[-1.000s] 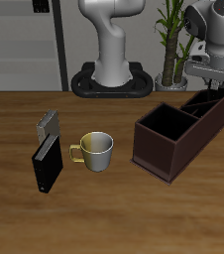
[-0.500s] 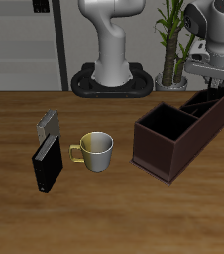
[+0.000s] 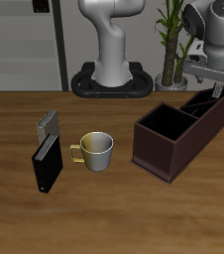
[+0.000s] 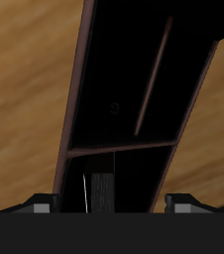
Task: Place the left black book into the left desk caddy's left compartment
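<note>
Directly below us, the left black book point(image 4: 101, 193) is standing inside the left desk caddy point(image 3: 168, 149); we are holding our gripper point(image 3: 218, 87) spread, apparently clear of it.

A brown wooden table point(image 3: 104, 213) with wavy grain lines, filling the near part of the room. Behind it, a pale grey wall point(image 3: 69, 40) with grey shelves point(image 3: 20, 45) holding a few dark things, and a green leafy plant point(image 3: 169, 40) standing tall in a pale pot at the back. Soft, even light all over, with small dim shadows on the wood.
</note>
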You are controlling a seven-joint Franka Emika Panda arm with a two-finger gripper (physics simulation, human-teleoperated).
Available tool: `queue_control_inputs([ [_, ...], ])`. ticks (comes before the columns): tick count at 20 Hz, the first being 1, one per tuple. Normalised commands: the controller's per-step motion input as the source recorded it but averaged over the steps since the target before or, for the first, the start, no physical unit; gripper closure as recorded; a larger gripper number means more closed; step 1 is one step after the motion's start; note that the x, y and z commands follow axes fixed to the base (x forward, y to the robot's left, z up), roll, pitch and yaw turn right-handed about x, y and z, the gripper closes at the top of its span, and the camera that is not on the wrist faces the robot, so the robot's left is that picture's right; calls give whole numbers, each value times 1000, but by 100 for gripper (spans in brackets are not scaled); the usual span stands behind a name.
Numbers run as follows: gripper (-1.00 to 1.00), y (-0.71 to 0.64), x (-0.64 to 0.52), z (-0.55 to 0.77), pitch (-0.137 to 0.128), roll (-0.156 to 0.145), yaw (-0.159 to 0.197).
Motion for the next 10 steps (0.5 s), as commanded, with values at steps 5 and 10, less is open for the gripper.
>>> queue_control_inputs([
  [5, -100, -59, -36, 89, -18, 1, -6],
  [10, -100, -211, 59, 205, -31, -24, 57],
])
